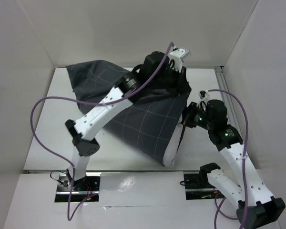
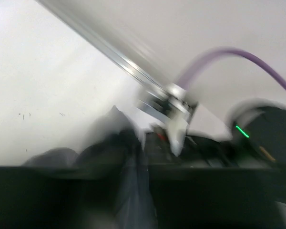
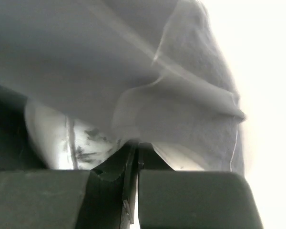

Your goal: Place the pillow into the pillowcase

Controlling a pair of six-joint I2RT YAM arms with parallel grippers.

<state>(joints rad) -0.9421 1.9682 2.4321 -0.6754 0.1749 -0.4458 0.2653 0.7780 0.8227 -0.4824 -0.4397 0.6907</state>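
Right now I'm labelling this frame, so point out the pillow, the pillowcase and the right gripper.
pillow (image 1: 170, 151): top view, white end showing at the opening.
pillowcase (image 1: 143, 121): top view, middle of the checked cloth.
right gripper (image 3: 136, 149): right wrist view, between its closed fingertips.

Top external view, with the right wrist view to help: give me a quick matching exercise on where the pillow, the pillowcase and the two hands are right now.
Things:
1. plain white stuffed pillow
2. dark grey grid-patterned fabric pillowcase
3. left hand
4. right hand

Places or states:
A. pinched shut on the right edge of the pillowcase
B. only its near end peeks out of the opening
C. spread wide, covering most of the pillow
D. raised at the far side, above the pillowcase

Pairs: 1-B, 2-C, 3-D, 4-A
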